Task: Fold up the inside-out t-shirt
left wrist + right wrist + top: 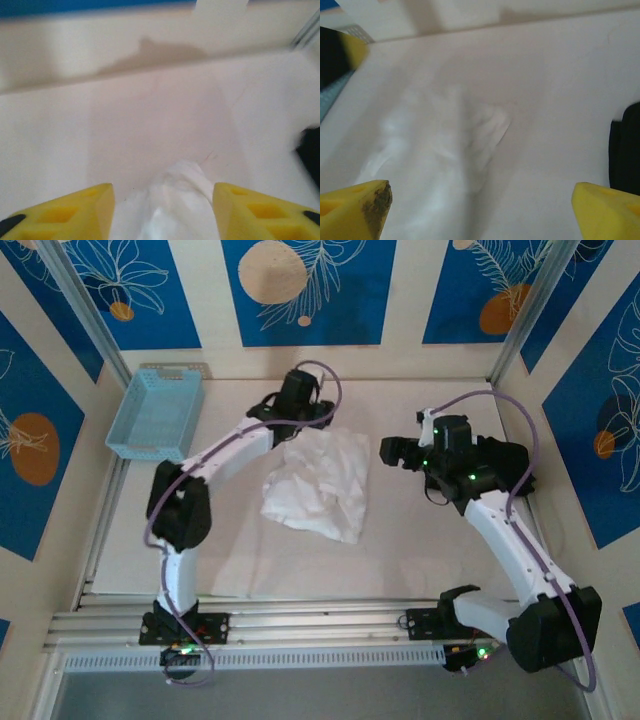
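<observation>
T-shirt crumpled, the left pincer's parted jaws empty high above it; right pincer gapes empty beside it, probably to grab.

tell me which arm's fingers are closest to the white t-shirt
The left arm's fingers: they hover open and empty well above the t-shirt at its far edge. The right arm's fingers sit off to its right side, clear of it.

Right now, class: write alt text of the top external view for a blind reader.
A crumpled white cloth t-shirt lies mid-table, the left pincer at its far edge, the right pincer open to its right. A light blue plastic basket sits far left.
</observation>
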Robot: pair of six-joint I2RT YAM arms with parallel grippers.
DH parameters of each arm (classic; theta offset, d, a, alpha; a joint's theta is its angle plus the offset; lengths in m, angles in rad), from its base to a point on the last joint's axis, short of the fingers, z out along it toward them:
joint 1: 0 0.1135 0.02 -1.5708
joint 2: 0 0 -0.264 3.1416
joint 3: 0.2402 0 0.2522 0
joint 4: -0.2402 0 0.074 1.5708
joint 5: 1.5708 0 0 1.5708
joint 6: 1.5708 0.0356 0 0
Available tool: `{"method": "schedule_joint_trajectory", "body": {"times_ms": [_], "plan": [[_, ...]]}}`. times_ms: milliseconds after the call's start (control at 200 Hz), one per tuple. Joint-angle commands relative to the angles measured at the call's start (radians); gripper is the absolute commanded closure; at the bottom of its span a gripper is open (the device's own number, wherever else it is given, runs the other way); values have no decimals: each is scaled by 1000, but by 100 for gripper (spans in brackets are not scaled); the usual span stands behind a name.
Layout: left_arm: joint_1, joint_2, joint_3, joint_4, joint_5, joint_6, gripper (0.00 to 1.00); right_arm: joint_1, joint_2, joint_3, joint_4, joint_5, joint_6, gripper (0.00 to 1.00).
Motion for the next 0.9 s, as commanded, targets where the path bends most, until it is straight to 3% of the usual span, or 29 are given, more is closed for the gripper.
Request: {"method": "schedule_joint_trajectory", "body": {"times_ms": [0, 150, 340, 550, 895], "plan": [[18, -240, -189, 13, -15, 8, 26, 96, 79, -45, -6, -22, 62, 9], [81, -497, -675, 143, 50, -115, 20, 209, 252, -31, -13, -31, 108, 12], [90, -534, -958, 176, 116, -167, 21, 286, 403, -28, -69, 67, 130, 19], [108, -410, -968, 281, 161, -169, 31, 267, 478, 33, 66, 43, 92, 25], [112, -306, -980, 400, 221, -189, 60, 275, 641, 192, 165, -44, 60, 31]]}}
